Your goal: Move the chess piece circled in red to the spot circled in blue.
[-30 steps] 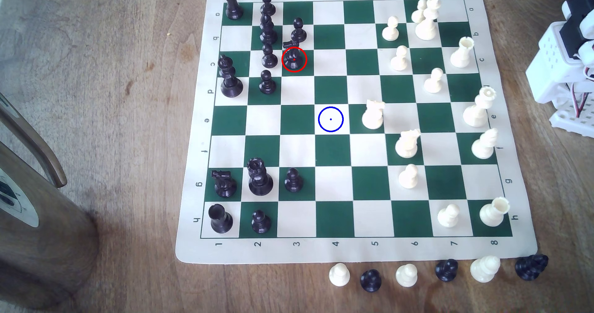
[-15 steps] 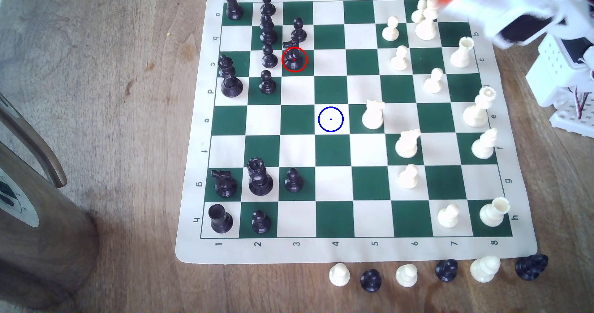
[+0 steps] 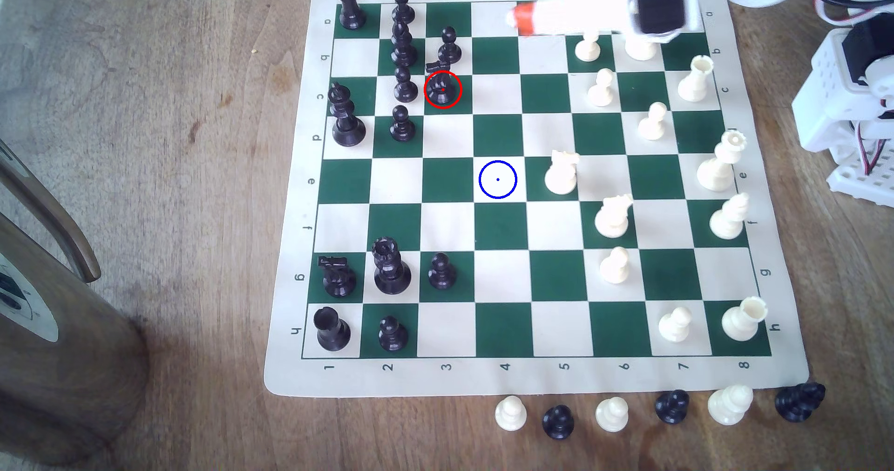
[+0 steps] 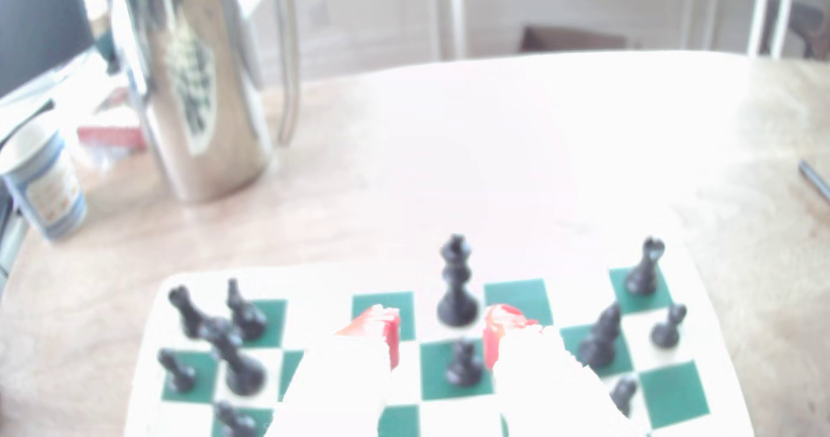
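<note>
Exterior view: the gripper (image 3: 518,1) is seen reaching in over the far edge of the chessboard (image 3: 532,379) from the exterior view's right, its two orange-tipped fingers (image 3: 523,18) held apart with nothing between them. The black knight (image 3: 442,89), ringed in red, is found well apart from the gripper, toward the exterior view's left and nearer the camera, standing upright on a green square. A black pawn (image 3: 449,45) is placed just behind it, between it and the board's far edge. The blue-ringed square (image 3: 498,179) is located farther still from the gripper, nearer the camera, and is unoccupied; a white knight (image 3: 561,173) is set just beside it on the exterior view's right. White pieces are partly covered by the arm.

In the wrist view the spread fingers (image 4: 393,338) are shown above the board, with a black pawn (image 4: 465,360) and a black king (image 4: 456,284) visible through the gap. A metal jug (image 4: 197,82) is seen on the surface (image 4: 494,172) beyond the board.
</note>
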Motion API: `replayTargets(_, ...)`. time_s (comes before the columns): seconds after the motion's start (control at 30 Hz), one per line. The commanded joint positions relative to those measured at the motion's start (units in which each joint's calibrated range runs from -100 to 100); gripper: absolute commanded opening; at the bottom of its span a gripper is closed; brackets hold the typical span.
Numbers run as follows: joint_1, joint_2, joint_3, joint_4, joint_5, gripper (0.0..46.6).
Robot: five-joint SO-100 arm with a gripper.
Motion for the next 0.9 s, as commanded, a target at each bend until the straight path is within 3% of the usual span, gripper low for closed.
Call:
replayTargets(0.0,2.5,16.2,-21.6,5.6,0.9,10.0)
replayTargets(0.37,5.7,38.8,-45.2,19.0,2.3,16.4)
replayTargets(0.57,8.0,48.4,-58.9,29.7,3.5,13.3)
replayTargets(0.87,6.7,52.4,-60.4,32.9,3.4,12.8)
